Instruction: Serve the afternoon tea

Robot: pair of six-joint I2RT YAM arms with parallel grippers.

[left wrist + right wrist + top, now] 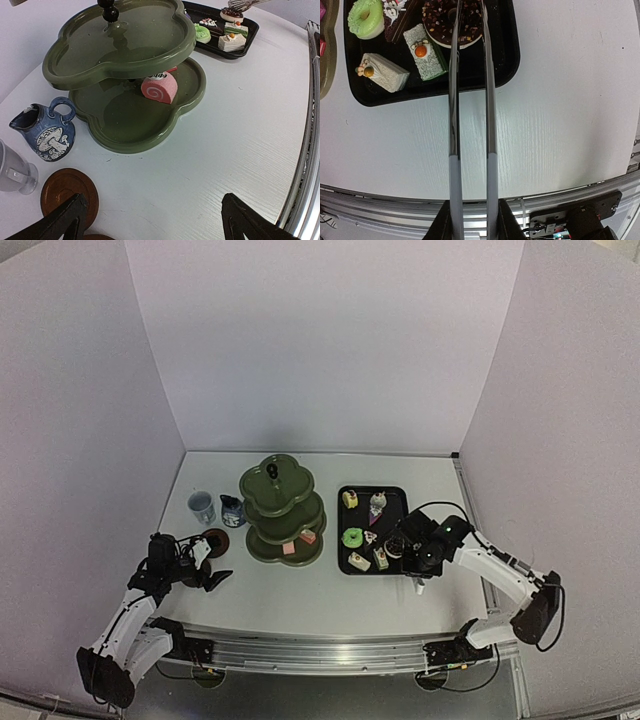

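Left tool [152, 200]; pink roll's [159, 88] lettering illegible

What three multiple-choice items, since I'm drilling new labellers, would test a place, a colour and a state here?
1. The pink swirl roll lies:
A. on a saucer
B. on the bottom tier of the green stand
C. beside the cup

2. The ring-shaped pastry is:
A. green
B. blue
C. red

3. The right hand is:
A. open and empty
B. shut on the cup
C. shut on the metal tongs

Answers:
1. B: the roll rests on the lowest tier, under the one above.
2. A: its icing is bright green.
3. C: the tongs run from between its fingers out over the black tray.
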